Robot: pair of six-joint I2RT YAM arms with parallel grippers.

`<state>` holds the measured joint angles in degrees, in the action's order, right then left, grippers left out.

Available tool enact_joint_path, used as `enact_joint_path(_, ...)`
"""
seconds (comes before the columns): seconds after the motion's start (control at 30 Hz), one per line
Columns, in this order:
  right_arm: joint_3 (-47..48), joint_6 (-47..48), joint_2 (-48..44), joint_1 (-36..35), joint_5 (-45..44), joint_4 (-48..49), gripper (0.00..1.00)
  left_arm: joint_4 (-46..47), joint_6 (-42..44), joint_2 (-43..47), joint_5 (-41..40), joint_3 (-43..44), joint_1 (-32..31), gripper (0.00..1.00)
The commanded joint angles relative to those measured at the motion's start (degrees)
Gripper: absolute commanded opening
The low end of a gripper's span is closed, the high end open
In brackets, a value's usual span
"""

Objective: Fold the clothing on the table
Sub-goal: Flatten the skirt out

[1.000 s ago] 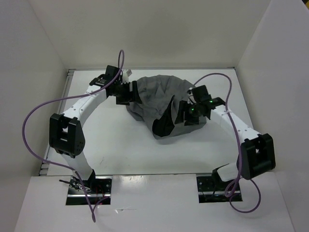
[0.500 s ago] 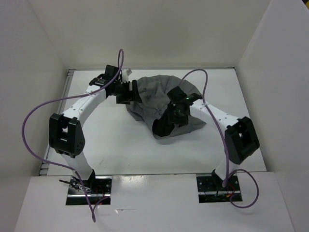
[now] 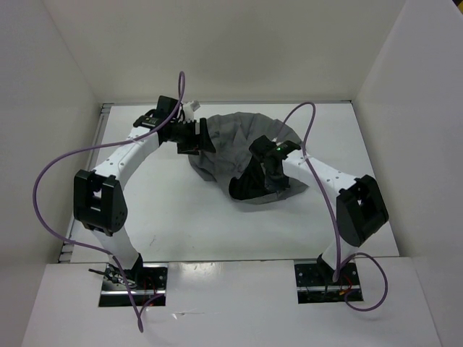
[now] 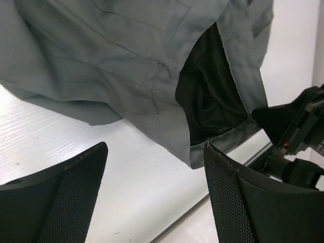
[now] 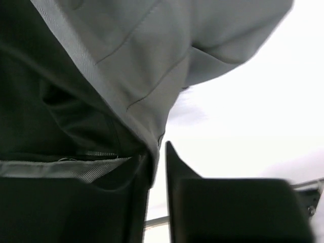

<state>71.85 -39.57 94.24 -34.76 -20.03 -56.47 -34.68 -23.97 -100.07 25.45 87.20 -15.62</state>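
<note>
Item one, the clothing (image 3: 233, 139): one dark grey garment, crumpled in a loose heap on the desk (image 3: 166, 210), in the upper middle of the overhead frame. Its seams run lengthwise, and its black inside shows at the heap's lower edge. Item two, the left tool (image 3: 194, 137): we place it over the heap's upper left edge. In the left wrist view the left tool (image 4: 154, 197) is open. Its two mesh-faced fingers (image 4: 66, 202) stand wide apart at the bottom of the frame, with only bare desk (image 4: 101, 152) between them. The clothing (image 4: 116, 61) lies beyond them across the top of that frame, its black opening gaping at centre right. Item three, the right tool (image 3: 268, 176): it sits low over the heap's lower right part, at the black opening. In the right wrist view the clothing (image 5: 152, 61) fills the upper left, and its hem edge hangs down to the right tool (image 5: 157, 152). One finger (image 5: 228, 212) shows at lower right, and the other is lost against the dark lining. A thin strip of white shows between the hem and the visible finger, so we cannot tell whether this tool has closed on the cloth. Item four, the surroundings: white walls (image 3: 217, 50) on three sides of the desk, and a purple cable (image 3: 43, 181) looping from each arm.
</note>
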Motion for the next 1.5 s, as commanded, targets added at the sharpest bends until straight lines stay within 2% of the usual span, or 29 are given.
enact_joint_path(0.0,0.4,-3.0,-2.6,-0.4,-5.2,-5.0,0.18,3.0,1.8,-1.1,5.5,2.7,-0.4,0.83)
enact_joint_path(0.03,-0.2,-3.0,-2.6,-0.4,-5.2,-5.1,0.13,3.9,2.4,-1.1,8.7,2.7,-0.4,0.83)
enact_joint_path(0.07,-0.2,-3.0,-3.3,-0.4,-5.2,-5.1,0.04,3.9,4.2,-2.2,10.0,3.4,-1.5,0.82)
enact_joint_path(0.1,-0.7,-3.0,-3.3,-0.4,-5.2,-5.1,0.00,3.9,5.2,-4.1,10.7,5.5,-2.3,0.81)
enact_joint_path(0.17,-0.8,-3.6,-3.8,-0.4,-5.2,-4.4,0.00,1.7,9.6,-6.4,10.0,7.9,-5.5,0.79)
enact_joint_path(0.3,-0.2,-4.1,-4.9,-0.4,-3.2,-3.1,0.00,3.6,10.2,-11.9,4.3,9.6,-9.7,0.78)
enact_joint_path(0.4,-0.2,-4.6,-5.6,-0.4,-1.2,-1.7,0.00,10.9,7.9,-11.6,3.2,4.5,-12.4,0.78)
enact_joint_path(0.43,-0.2,-4.6,-5.6,-0.4,-0.5,-1.2,0.00,15.3,7.9,-11.6,1.3,2.7,-13.4,0.78)
enact_joint_path(0.47,-0.2,-4.6,-6.2,-0.4,-0.5,-1.2,0.00,16.0,7.3,-11.0,-4.2,1.7,-15.4,0.78)
enact_joint_path(0.6,-0.8,-5.2,-6.7,-0.4,1.9,0.3,0.00,16.0,6.7,-12.4,-13.0,1.7,-18.3,0.79)
enact_joint_path(0.77,-1.3,-5.7,-7.2,-0.4,3.2,0.8,0.00,15.5,6.7,-13.0,-19.3,-0.3,-20.4,0.80)
enact_joint_path(0.9,-1.8,-5.7,-8.4,0.1,4.4,1.4,0.00,15.5,6.0,-13.0,-33.3,-2.7,-23.4,0.80)
enact_joint_path(1.0,-1.8,-5.7,-8.4,0.1,5.2,2.0,0.00,15.1,6.0,-13.7,-37.6,-2.7,-23.9,0.80)
enact_joint_path(1.13,-1.8,-5.7,-8.4,0.7,5.2,2.0,0.00,12.5,9.2,-14.4,-36.8,-1.2,-25.0,0.77)
enact_joint_path(1.23,-1.8,-5.2,-8.9,1.3,5.2,2.0,0.00,12.0,10.6,-13.2,-35.1,-1.9,-25.0,0.71)
enact_joint_path(1.33,-1.8,-4.6,-8.9,1.8,5.2,2.0,0.00,10.2,10.6,-13.2,-39.8,-1.3,-25.0,0.63)
enact_joint_path(1.37,-1.8,-4.6,-8.9,1.8,5.2,2.0,0.00,9.5,10.6,-13.2,-43.9,-1.3,-25.0,0.60)
enact_joint_path(1.4,-1.8,-4.6,-8.9,1.8,5.2,2.0,0.00,8.8,10.6,-13.2,-46.1,-1.3,-25.0,0.51)
enact_joint_path(1.43,-1.8,-4.1,-8.9,2.3,5.7,2.0,0.00,8.1,10.6,-13.7,-50.4,-1.3,-25.0,0.34)
enact_joint_path(1.47,-1.8,-4.1,-8.9,2.3,5.7,2.0,0.00,7.3,10.6,-13.7,-52.5,-1.3,-25.0,0.25)
